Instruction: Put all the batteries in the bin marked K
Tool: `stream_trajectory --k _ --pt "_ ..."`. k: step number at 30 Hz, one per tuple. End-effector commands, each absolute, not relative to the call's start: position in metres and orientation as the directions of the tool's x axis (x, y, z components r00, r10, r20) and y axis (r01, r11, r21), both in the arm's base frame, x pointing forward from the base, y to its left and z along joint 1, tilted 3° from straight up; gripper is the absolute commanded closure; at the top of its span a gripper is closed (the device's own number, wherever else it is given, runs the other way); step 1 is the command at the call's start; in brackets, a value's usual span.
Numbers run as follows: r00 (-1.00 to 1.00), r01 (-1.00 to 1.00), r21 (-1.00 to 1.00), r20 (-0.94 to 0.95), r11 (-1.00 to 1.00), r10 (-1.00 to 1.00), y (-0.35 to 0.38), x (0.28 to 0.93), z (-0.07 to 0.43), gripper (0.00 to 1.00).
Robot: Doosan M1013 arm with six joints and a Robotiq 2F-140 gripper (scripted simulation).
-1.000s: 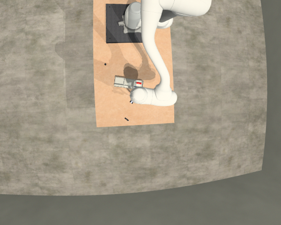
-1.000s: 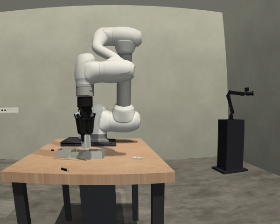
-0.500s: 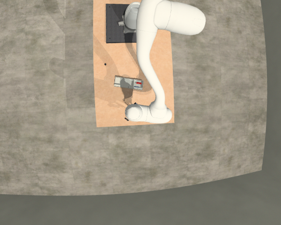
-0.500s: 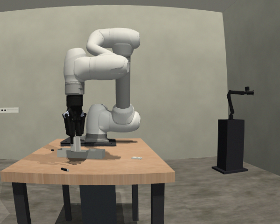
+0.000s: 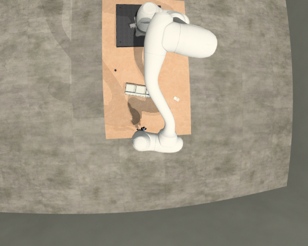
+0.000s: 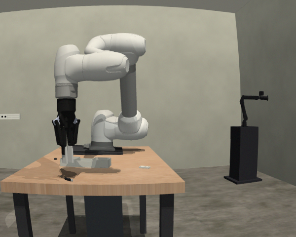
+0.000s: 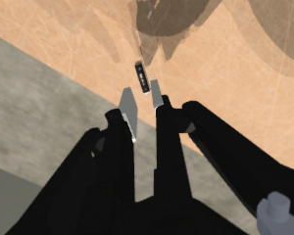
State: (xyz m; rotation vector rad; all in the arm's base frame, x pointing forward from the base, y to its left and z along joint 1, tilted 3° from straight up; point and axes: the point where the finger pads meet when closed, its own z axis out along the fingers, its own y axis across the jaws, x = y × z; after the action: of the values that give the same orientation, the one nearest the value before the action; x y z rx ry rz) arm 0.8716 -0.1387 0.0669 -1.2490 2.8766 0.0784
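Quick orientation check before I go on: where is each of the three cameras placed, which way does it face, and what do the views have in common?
Top: overhead, facing straight down on the table; the white arm and the bin show.
Exterior: off the table's front edge, facing the back wall; the whole arm and the claw show.
Wrist: on the claw, looking down past its fingers at the black battery near the table edge.
Shared: all three show that battery, and.

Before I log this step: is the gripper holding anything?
Gripper: partly open, holding nothing; the black battery lies on the table just beyond its fingertips.
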Motion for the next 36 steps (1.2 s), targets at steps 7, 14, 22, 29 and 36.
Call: stream_trajectory --k 7,14,22,29,36 --pt "-0.683 -0.73 0.044 -0.024 0.682 -0.73 -0.141 0.877 0.068 0.77" --pt "-0.683 -0.73 0.044 -0.024 0.682 -0.73 -0.14 0.876 0.068 0.77" --pt "-0.683 -0.73 0.044 -0.024 0.682 -0.73 -0.139 0.874 0.068 0.77" --pt "-0.683 -0.73 0.044 -0.024 0.682 -0.73 -0.139 0.874 0.068 0.77" --pt "-0.683 -0.73 0.044 -0.024 0.682 -0.73 -0.139 0.874 0.052 0.77"
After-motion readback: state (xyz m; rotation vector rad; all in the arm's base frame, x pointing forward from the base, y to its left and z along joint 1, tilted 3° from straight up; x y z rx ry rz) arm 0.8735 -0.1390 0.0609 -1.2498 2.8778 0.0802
